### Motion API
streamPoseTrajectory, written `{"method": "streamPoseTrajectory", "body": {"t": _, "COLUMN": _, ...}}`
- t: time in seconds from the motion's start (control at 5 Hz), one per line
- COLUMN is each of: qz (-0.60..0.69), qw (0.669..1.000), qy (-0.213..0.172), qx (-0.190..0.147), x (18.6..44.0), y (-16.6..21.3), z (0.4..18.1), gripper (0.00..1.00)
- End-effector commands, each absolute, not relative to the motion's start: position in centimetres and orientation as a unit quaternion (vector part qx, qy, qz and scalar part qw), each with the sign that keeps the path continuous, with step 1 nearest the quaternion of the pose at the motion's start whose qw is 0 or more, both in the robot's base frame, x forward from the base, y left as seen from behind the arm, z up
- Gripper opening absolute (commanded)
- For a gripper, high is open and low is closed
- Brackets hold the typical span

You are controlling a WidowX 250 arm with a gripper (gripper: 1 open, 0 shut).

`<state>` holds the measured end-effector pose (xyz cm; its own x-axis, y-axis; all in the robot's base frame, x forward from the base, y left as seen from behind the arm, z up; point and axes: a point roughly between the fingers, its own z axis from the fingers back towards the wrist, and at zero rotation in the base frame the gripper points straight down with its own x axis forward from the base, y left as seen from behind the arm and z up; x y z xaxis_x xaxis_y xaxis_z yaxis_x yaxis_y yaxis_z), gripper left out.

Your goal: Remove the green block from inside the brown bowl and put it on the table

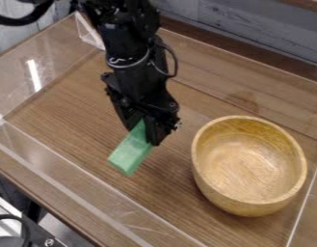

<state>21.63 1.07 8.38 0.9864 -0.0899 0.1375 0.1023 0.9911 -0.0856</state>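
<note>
The brown wood-grain table point(70, 108) fills most of the frame, its grain running across it. Over its upper middle hangs the black robot arm point(127, 48), reaching down from the top edge and hiding the tabletop behind it. A thin dark cable point(172, 64) loops out on the arm's right side.

The brown bowl point(250, 200), round and light tan with a thick rim, sits at the lower right, near the gripper but apart from it. Its inside shows bare wood, and nothing lies between it and the block except tabletop.

Low clear walls border the table; one point(70, 181) runs slantwise across the lower left, with bright glints along it. Beyond it, in the lower left corner, are black cables point(12, 211) and a small dark device, too cut off to name.

At the centre left, the gripper point(144, 128) points down with its fingers clamped on the green block point(127, 153). The block is outside the bowl, to its left, tilted, with its lower end toward the lower left. Whether that end touches the tabletop, I cannot tell.
</note>
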Motion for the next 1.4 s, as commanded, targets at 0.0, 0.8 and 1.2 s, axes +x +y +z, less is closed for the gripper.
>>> {"method": "streamPoseTrajectory", "body": {"t": 0.0, "qz": -0.046, "qw": 0.995, "qy": -0.081, "qx": -0.046, "x": 22.09, "y": 1.41, "z": 8.66, "gripper": 0.0}}
{"method": "streamPoseTrajectory", "body": {"t": 0.8, "qz": -0.038, "qw": 0.994, "qy": -0.08, "qx": -0.058, "x": 22.31, "y": 1.76, "z": 8.26, "gripper": 0.0}}
{"method": "streamPoseTrajectory", "body": {"t": 1.2, "qz": -0.034, "qw": 0.994, "qy": -0.08, "qx": -0.064, "x": 22.36, "y": 1.82, "z": 8.23, "gripper": 0.0}}
